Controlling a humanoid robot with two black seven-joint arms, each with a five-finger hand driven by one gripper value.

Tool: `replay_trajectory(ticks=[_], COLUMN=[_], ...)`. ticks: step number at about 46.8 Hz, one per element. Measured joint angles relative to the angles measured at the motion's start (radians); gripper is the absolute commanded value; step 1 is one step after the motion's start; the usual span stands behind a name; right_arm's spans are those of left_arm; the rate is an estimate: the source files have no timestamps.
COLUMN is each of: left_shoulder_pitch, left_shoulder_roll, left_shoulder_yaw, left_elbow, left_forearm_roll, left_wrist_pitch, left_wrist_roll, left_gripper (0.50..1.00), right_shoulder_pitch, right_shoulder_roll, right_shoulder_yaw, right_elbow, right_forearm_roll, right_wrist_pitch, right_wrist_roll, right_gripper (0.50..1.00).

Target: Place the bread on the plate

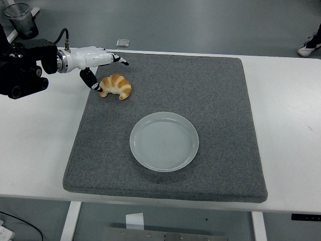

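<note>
The croissant (116, 86) lies on the grey mat (210, 100) near its far-left corner, directly at the fingertips of the left hand (93, 63), on the side toward the picture's right. Its long axis runs roughly left to right, with the curved back facing away from the robot and the two tips pointing toward the near edge.

The left hand reaches in low from the left edge of the worktop (35, 130), wrist roughly level. Its fingers are spread: the thumb hangs down to the croissant's left end, touching it or just short of touching, and the other fingers extend over the croissant's far side. Nothing is gripped yet. The right arm is not visible.

The white plate (164, 141) sits empty at the mat's centre, well apart from the croissant, toward the near right. Judged status: the grasp is about to close; transfer not begun.
</note>
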State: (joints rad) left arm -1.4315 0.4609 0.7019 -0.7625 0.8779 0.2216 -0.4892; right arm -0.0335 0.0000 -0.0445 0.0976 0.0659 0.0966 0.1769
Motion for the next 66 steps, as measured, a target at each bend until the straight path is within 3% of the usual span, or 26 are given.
replay_trajectory(ticks=[20, 45, 58, 63, 66], left_shoulder_pitch=[0.054, 0.109, 0.126, 0.126, 0.126], left_shoulder_roll=[-0.081, -0.114, -0.142, -0.148, -0.156], left_shoulder_yaw=[-0.006, -0.002, -0.001, 0.0, 0.0], left_elbow=[0.061, 0.116, 0.158, 0.174, 0.185], left_forearm_roll=[-0.001, -0.001, 0.0, 0.0, 0.0], left_wrist_pitch=[0.028, 0.065, 0.084, 0.087, 0.087], left_wrist_roll=[0.0, 0.0, -0.001, -0.001, 0.001], left_gripper=[0.999, 0.969, 0.806, 0.703, 0.677], right_shoulder_pitch=[0.0, 0.0, 0.0, 0.0, 0.0], right_shoulder_roll=[0.0, 0.0, 0.0, 0.0, 0.0], right_shoulder_yaw=[0.0, 0.0, -0.001, 0.0, -0.001], right_elbow=[0.001, 0.001, 0.0, 0.0, 0.0], right_forearm_roll=[0.0, 0.0, 0.0, 0.0, 0.0], right_wrist_pitch=[0.0, 0.0, 0.0, 0.0, 0.0], right_wrist_roll=[0.0, 0.0, 0.0, 0.0, 0.0], right_gripper=[0.932, 0.932, 0.932, 0.932, 0.932])
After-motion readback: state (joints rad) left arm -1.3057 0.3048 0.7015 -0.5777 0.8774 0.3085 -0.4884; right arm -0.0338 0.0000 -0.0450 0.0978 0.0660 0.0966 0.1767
